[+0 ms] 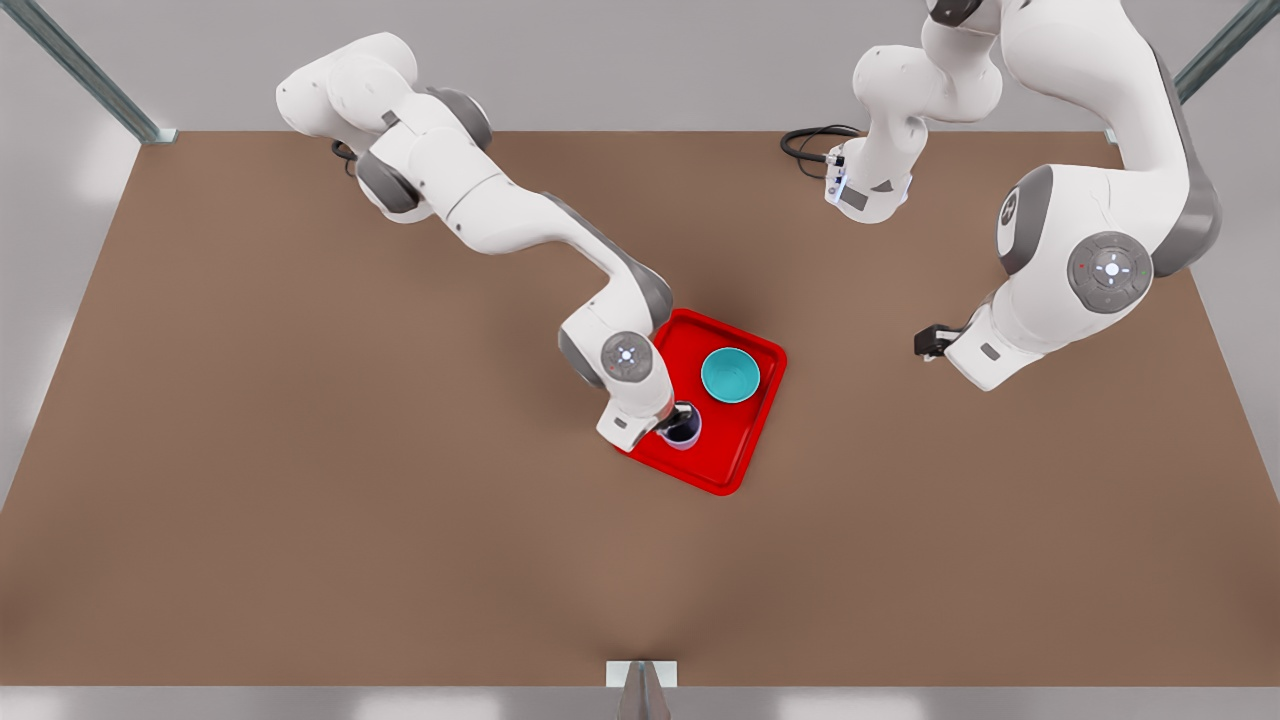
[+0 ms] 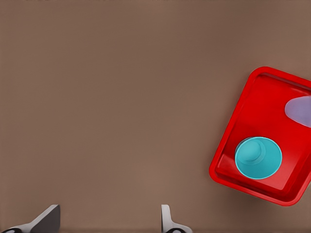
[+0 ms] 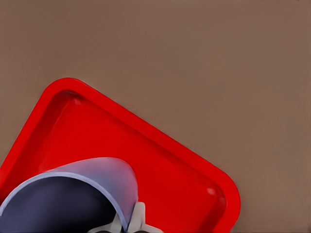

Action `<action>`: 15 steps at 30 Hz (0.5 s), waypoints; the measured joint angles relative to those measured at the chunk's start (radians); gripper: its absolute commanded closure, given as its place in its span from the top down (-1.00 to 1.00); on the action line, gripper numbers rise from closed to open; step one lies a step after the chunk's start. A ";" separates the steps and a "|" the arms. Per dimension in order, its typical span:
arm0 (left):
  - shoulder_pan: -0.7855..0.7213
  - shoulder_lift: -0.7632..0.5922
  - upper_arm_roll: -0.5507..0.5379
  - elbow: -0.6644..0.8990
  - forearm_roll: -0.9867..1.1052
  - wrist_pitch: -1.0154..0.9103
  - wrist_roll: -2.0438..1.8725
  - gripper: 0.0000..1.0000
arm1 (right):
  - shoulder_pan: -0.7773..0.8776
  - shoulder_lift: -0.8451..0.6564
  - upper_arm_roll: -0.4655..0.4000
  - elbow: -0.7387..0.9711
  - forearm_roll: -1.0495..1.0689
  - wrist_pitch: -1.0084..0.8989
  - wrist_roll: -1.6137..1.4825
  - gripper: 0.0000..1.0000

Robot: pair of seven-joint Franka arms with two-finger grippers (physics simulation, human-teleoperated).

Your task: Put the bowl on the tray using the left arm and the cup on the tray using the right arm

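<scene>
Brown bench (image 1: 300,500) is seen under the tray (image 1: 735,465), on which the bowl (image 1: 730,375) rests. Beside it the cup (image 1: 682,428) is clamped over the tray by the right end effector (image 1: 680,420). The left end effector (image 2: 109,221), fingers apart, is held well away above bare bench.

no readable text, no labels, no brands, no numbers

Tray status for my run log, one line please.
bowl: on tray | cup: over tray, in right gripper | left gripper: open, over table, waiting
</scene>
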 measured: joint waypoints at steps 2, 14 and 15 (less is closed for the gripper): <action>0.000 0.000 -0.001 0.000 0.000 0.000 0.000 1.00 | 0.009 0.000 0.000 -0.002 -0.007 -0.010 0.003 1.00; 0.000 0.003 -0.001 0.000 0.000 0.000 0.000 1.00 | -0.106 -0.153 -0.002 -0.024 -0.004 -0.180 -0.011 1.00; -0.001 0.003 0.000 0.000 0.000 0.000 0.000 1.00 | -0.208 -0.284 -0.002 -0.118 -0.006 -0.225 -0.019 1.00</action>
